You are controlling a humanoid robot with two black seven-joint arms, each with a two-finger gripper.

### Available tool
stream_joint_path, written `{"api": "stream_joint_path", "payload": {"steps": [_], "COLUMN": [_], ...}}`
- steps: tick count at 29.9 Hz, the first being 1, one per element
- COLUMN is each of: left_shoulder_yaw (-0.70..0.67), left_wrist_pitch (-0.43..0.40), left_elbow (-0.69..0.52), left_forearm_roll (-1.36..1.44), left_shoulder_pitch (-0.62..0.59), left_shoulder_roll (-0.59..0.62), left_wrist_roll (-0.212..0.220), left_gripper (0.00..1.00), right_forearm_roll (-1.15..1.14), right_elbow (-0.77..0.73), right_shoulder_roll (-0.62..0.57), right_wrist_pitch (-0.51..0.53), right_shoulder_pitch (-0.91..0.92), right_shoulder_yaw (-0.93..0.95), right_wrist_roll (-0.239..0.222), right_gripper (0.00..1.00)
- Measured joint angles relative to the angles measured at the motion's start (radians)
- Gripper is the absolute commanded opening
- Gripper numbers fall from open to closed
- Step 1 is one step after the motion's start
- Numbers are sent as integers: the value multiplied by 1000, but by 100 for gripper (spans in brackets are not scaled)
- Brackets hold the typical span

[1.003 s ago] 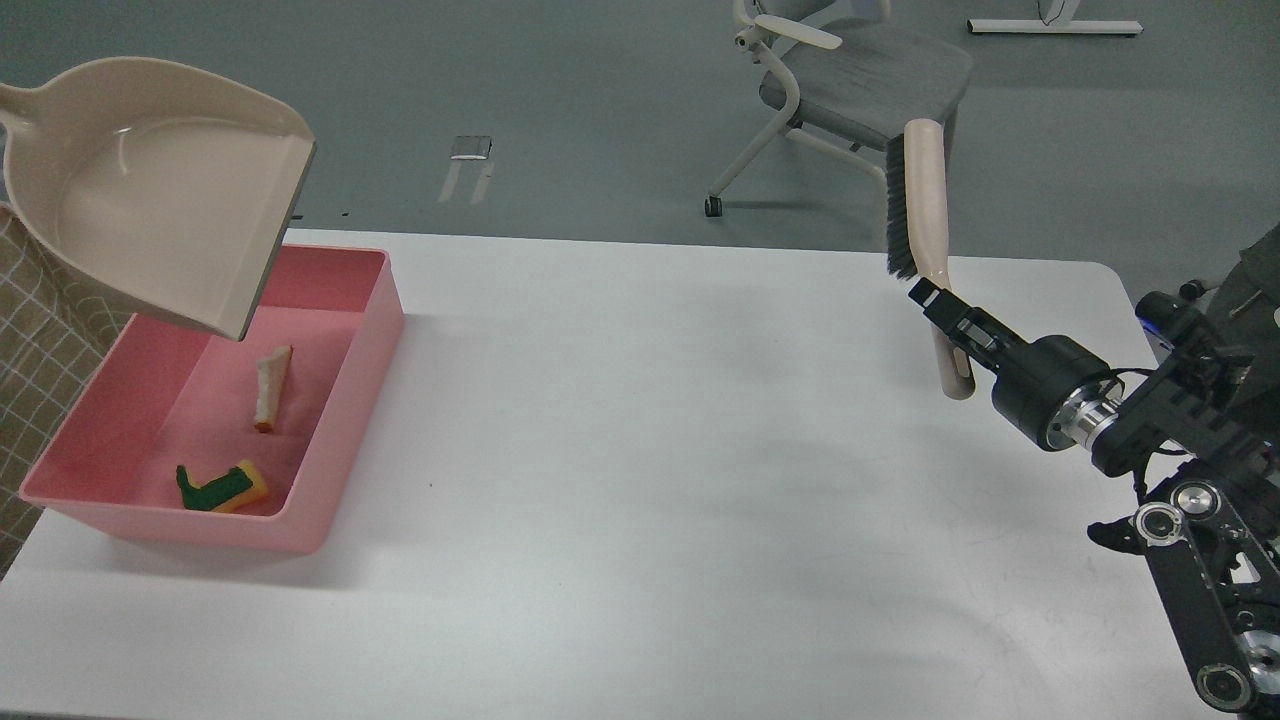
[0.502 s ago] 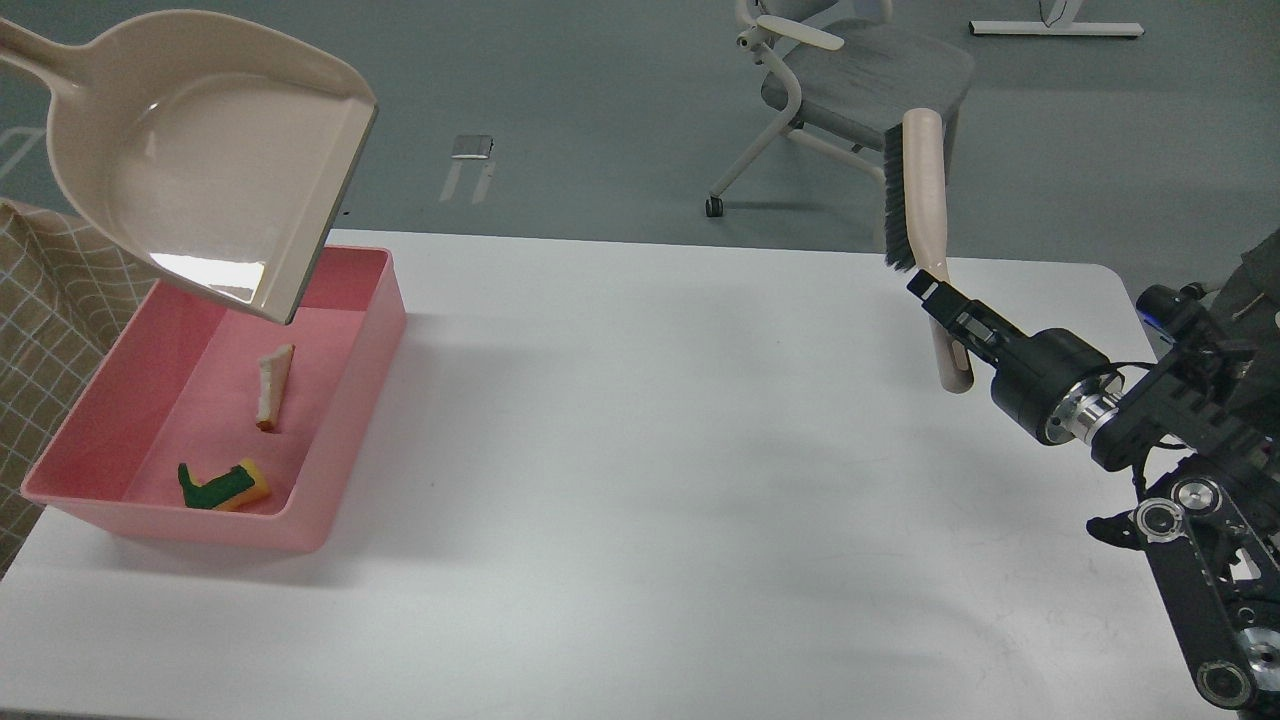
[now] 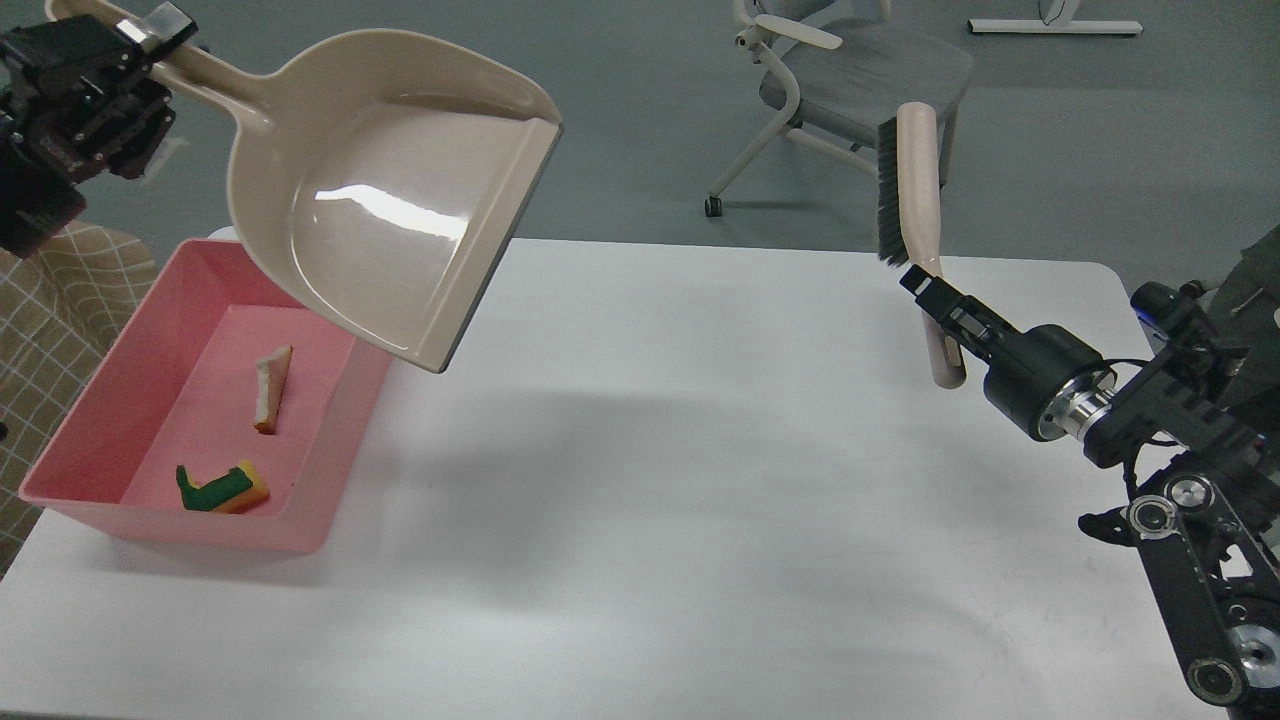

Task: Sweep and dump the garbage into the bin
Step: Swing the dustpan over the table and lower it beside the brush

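The pink bin (image 3: 330,520) stands at the table's left end. Inside it lie the white bread slice (image 3: 270,388) and the yellow sponge block (image 3: 225,489), which has a green side. My left gripper (image 3: 140,40) at the top left is shut on the handle of the beige dustpan (image 3: 390,235). The empty dustpan hangs in the air over the bin's far right corner, its mouth tilted down to the right. My right gripper (image 3: 925,290) is shut on the handle of the beige brush (image 3: 915,185) and holds it upright above the table's right side, bristles facing left.
The white table (image 3: 680,480) spans the view. A grey office chair (image 3: 850,80) stands on the floor behind it. A checked beige cloth (image 3: 50,330) hangs at the far left beside the bin.
The dustpan has swung to the right, away from above the bin's middle, and my left gripper has come into view. The brush has shifted slightly left.
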Motion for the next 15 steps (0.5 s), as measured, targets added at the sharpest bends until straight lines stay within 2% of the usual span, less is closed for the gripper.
{"api": "stream_joint_path", "payload": {"steps": [7,15], "left_shoulder_yaw": [71,283], "left_wrist_pitch": [61,289], "left_elbow": [-17,-4], "left_forearm_roll": [73,141], "left_shoulder_pitch": [9,-13], "left_shoulder_roll": [-91,-158], "left_wrist_roll": [0,0], "left_gripper": [1,2], "right_forearm_roll": [4,18], "right_elbow": [6,16], "right_shoulder_roll": [-7,-47], "right_wrist_pitch": [0,0], "right_shoulder_pitch": [2,-15], "right_shoulder_yaw": [-2,-15], "right_wrist_roll": [0,0], "right_gripper": [25,26]}}
